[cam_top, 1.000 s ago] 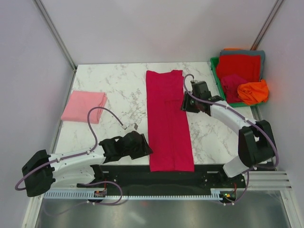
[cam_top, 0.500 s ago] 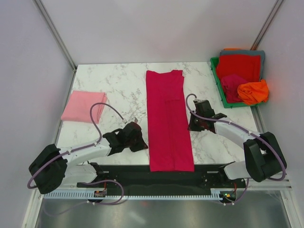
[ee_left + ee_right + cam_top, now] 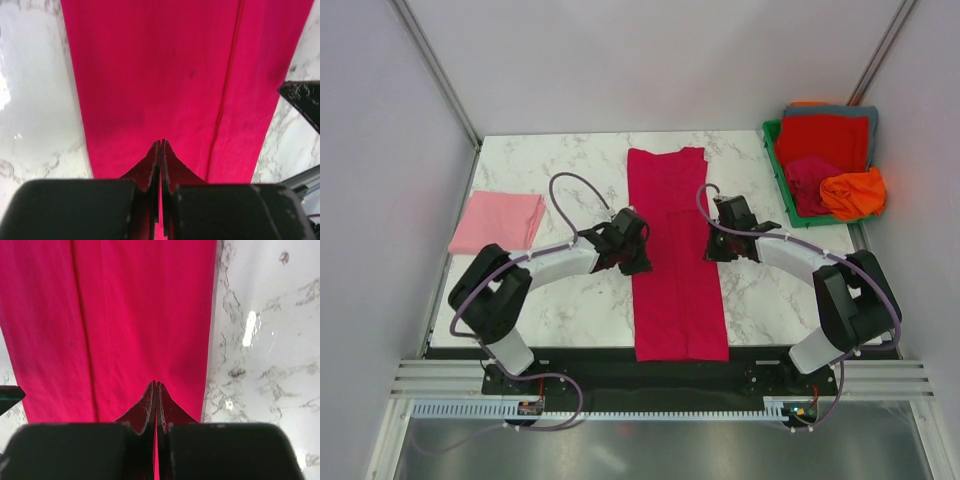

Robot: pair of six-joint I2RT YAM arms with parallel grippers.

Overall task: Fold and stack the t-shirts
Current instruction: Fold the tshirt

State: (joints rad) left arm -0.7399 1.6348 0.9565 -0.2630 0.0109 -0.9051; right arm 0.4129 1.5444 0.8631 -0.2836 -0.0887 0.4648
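Crimson t-shirt (image 3: 675,250) lies flat, lengthwise on desk (image 3: 570,190). Left gripper (image 3: 160,144) fingers pressed together at its left edge; right gripper (image 3: 156,385) fingers pressed together at its right edge.

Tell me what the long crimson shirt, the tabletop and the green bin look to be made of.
Crimson shirt: soft matte cloth, likely cotton; it lies limp with a fold line. Tabletop: glossy marble-look slab, white with grey veins and glare spots; stone or laminate, unclear. Green bin: probably rigid plastic, smooth rim.
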